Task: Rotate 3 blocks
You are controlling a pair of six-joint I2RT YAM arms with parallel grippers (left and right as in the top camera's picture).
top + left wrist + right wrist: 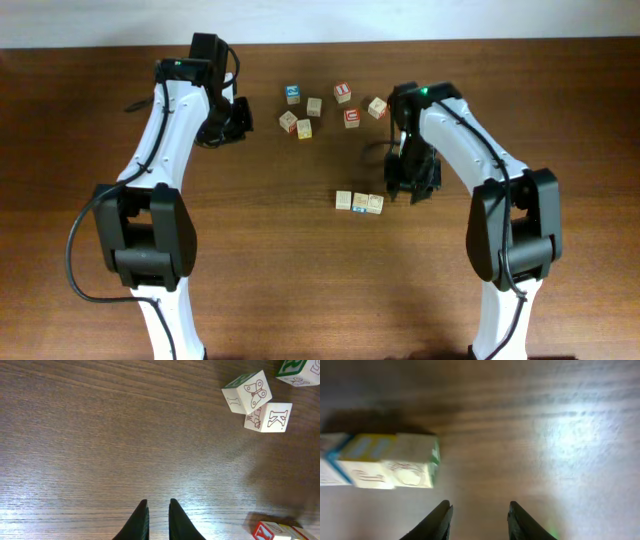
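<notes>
Left gripper (pixel 158 522), nearly closed and empty, idles well left of the row of 3 blocks (pixel 359 202). The row sits mid-table. Right gripper (pixel 410 193), jaws apart and empty, hovers just right of it, likely between turns.

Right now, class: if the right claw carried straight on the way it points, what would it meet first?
Probably nothing: ahead of the right claw lies only bare table. The row of blocks sits off to its side, though depth is unclear.
</notes>
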